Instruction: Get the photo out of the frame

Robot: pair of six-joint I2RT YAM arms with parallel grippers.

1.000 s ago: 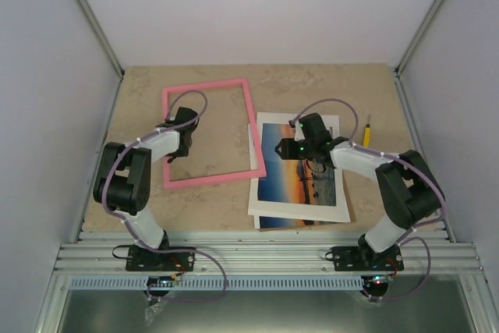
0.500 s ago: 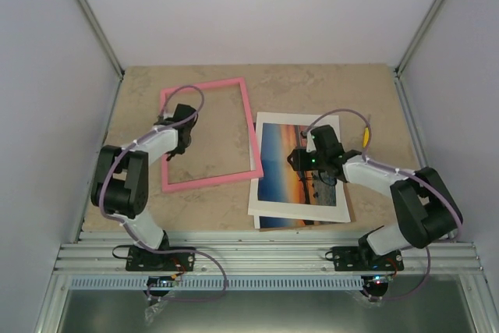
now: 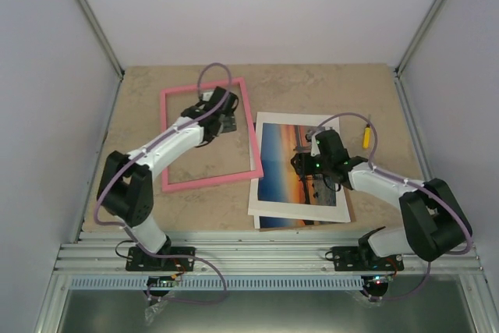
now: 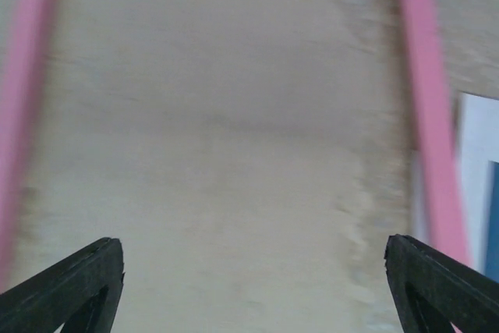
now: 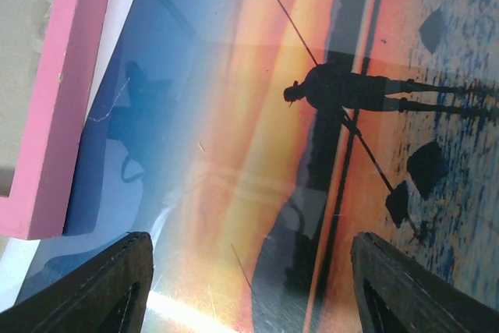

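1. Lower edge of the top view: both arm bases sit on the metal rail point(image 3: 265, 255). The left arm reaches up-right and the right arm bends in toward centre.
2. Lower right of centre: the white mat point(image 3: 300, 213) lies flat on the table point(image 3: 140, 99). A thin strip of sunset colour peeks out under its near edge.
3. The photo point(image 3: 277, 169) shows in the mat window, right of centre. It is flat, face up and fully outside the frame. Glare in the right wrist view suggests a glossy surface. I can't tell if a pane covers it.
4. The right gripper point(image 5: 251, 251) hangs over the photo's middle. Its fingers are spread with nothing between them, so it is released.
5. Left of centre: the frame point(image 3: 210, 180) lies flat and empty, with bare table showing through it. Its lower-right corner laps onto the mat's left edge.
6. The left gripper point(image 4: 251, 259) hovers inside the frame's upper-right part. Its fingers are wide apart over bare table, released and holding nothing.
7. Upper right: a small yellow item point(image 3: 366, 134) sits well apart from the photo, too small to name.
8. Step: removal looks done, and this is the let-go phase.
9. Next move, as a guess: the left arm moves right to the frame's right edge while the right arm stays over the photo. They must not nudge the frame corner or drag the print.
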